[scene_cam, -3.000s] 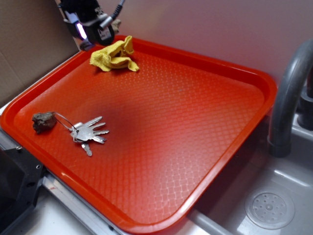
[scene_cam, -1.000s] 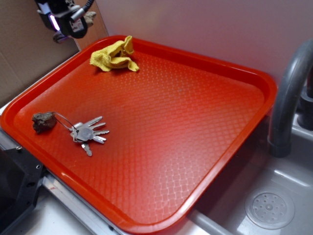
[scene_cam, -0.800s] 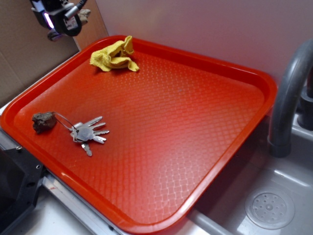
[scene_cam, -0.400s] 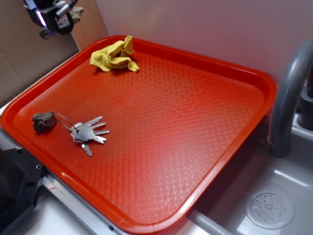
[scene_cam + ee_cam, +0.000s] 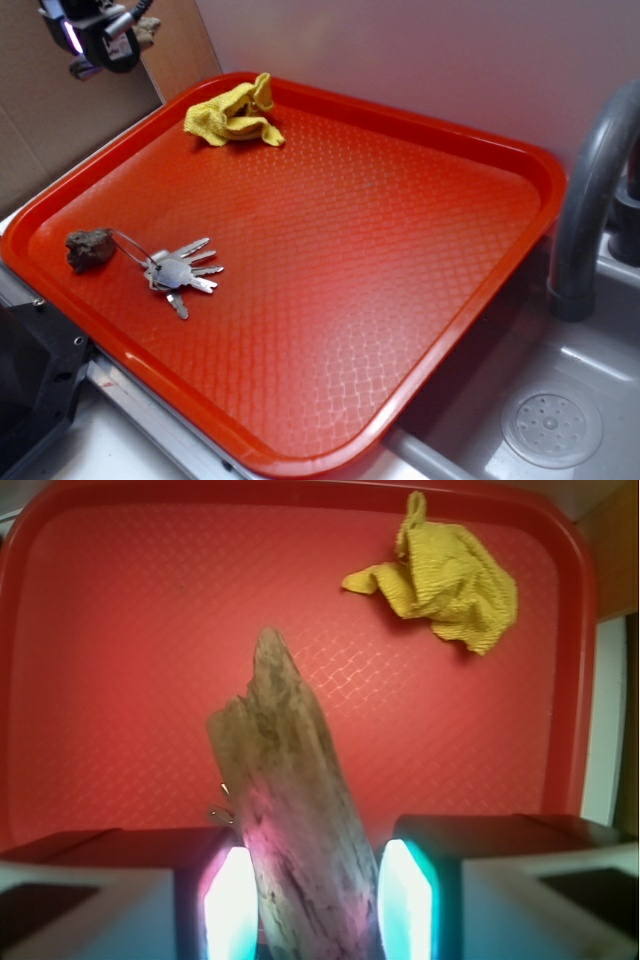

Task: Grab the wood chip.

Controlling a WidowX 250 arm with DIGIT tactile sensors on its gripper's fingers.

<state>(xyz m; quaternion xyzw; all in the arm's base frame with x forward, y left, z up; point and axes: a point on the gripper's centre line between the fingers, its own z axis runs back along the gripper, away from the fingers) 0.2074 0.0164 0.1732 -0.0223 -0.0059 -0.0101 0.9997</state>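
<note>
The gripper [image 5: 100,40] hung in the upper left of the exterior frame, above and outside the far left corner of the red tray [image 5: 480,150], in front of a brown cardboard panel [image 5: 60,130]. It was clamped on the wood chip [image 5: 290,820], which the wrist view showed filling the gap between the two lit pads [image 5: 232,905], its pointed end jutting forward over the tray. In the exterior view only a small tan tip of the chip [image 5: 147,30] showed beside the gripper body, so the grasp itself could be read only from the wrist view.

On the tray, a crumpled yellow cloth [image 5: 232,115] lay near the far rim, at the upper right of the wrist frame [image 5: 445,575]. At the left side of the tray in the exterior view lay a bunch of keys [image 5: 180,272] on a ring, joined to a dark grey-brown lump [image 5: 90,248]. The wrist view did not show the lump, and only a thin glint at the chip's left edge hinted at metal there. The held chip hid most of the keys on the tray surface below it.

Only the exterior view showed the grey tap [image 5: 590,200] and the sink with its round drain [image 5: 551,428] at the right of the frame.
</note>
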